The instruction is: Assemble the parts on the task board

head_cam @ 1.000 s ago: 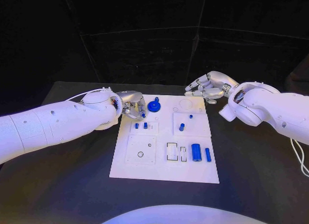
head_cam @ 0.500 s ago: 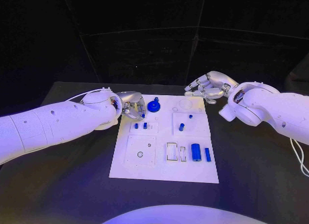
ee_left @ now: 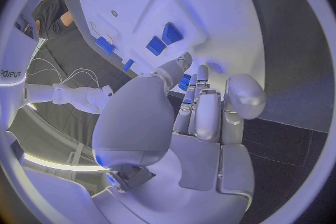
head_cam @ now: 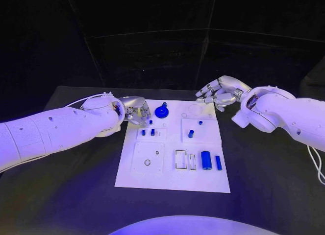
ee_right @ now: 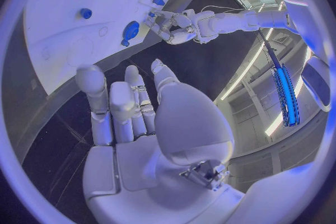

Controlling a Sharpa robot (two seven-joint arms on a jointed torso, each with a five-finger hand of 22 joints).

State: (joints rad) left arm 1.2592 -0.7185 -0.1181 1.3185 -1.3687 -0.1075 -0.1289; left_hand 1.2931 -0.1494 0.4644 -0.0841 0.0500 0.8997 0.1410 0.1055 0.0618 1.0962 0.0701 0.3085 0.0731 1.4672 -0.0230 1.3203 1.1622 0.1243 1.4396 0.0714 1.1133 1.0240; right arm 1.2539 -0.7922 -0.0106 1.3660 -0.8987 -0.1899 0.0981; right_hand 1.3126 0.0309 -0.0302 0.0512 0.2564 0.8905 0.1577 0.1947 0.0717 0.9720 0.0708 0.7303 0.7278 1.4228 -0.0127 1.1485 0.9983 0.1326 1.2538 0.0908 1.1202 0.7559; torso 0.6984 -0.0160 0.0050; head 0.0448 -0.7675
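Note:
The white task board [head_cam: 173, 178] lies in the middle of the black table. On it are a blue knob [head_cam: 162, 111], two short pegs [head_cam: 143, 131], a peg [head_cam: 191, 132], a thick cylinder [head_cam: 206, 160] and a slim bar [head_cam: 219, 162]. My left hand [head_cam: 137, 112] hovers at the board's far left corner, beside the knob, and holds nothing; a small blue part [head_cam: 149, 122] stands on the board by its fingertips. My right hand [head_cam: 219, 94] hangs past the board's far right corner, fingers apart, holding nothing.
Empty recesses [head_cam: 181, 159] sit next to the cylinder, and a plate with round holes [head_cam: 147, 161] lies on the board's near left. Black table [head_cam: 63, 196] surrounds the board on all sides. The right wrist view shows my left hand [ee_right: 175, 25] beyond the knob [ee_right: 130, 31].
My left hand has edged slightly toward me along the board's left side. The right hand has barely shifted.

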